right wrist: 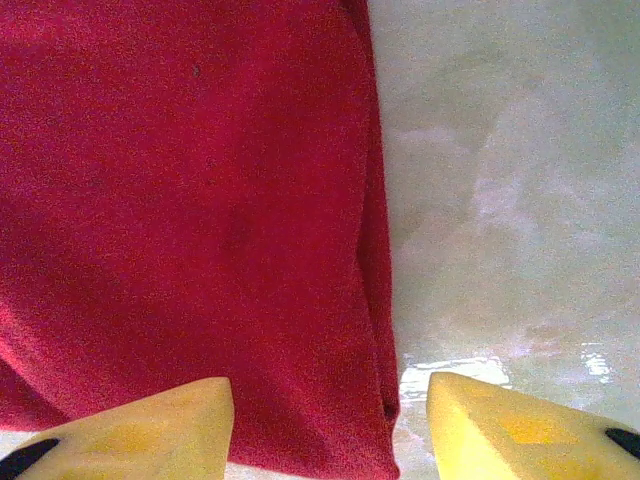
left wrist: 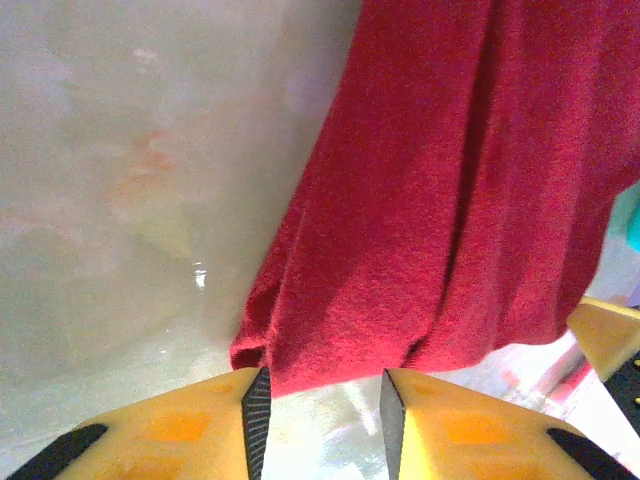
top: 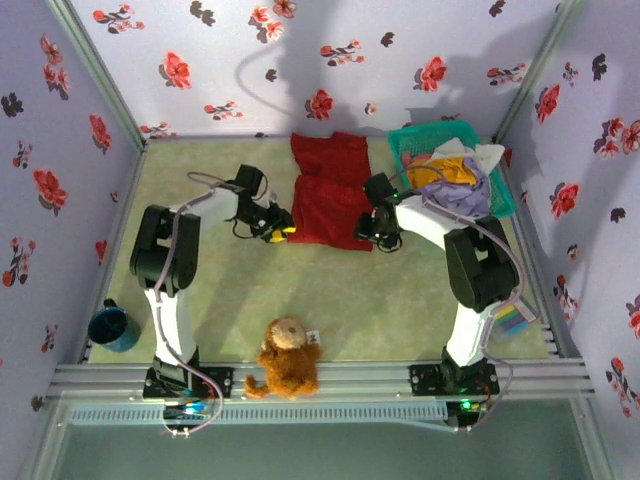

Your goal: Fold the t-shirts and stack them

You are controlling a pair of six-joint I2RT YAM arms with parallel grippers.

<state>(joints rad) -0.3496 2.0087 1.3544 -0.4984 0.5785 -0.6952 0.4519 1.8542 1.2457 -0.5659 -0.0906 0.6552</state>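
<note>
I have open green tabletop (top: 400, 300) between the deep-red cloth t-shirt (top: 330, 185) and the brown plush teddy (top: 287, 357), but the teal plastic mesh basket (top: 440, 127) stands close at the shirt's right.

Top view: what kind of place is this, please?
Probably a robot test cell, not a home: flowered walls box in the table, and an aluminium rail holds the left arm and right arm.

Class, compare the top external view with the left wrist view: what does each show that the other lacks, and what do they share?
Top external's extras: the brown teddy, the blue cup and the floral walls. Left wrist's extras: the creases in the red t-shirt and its rumpled near corner just ahead of the open left gripper. Shared: that shirt, the left gripper and the pale table.
</note>
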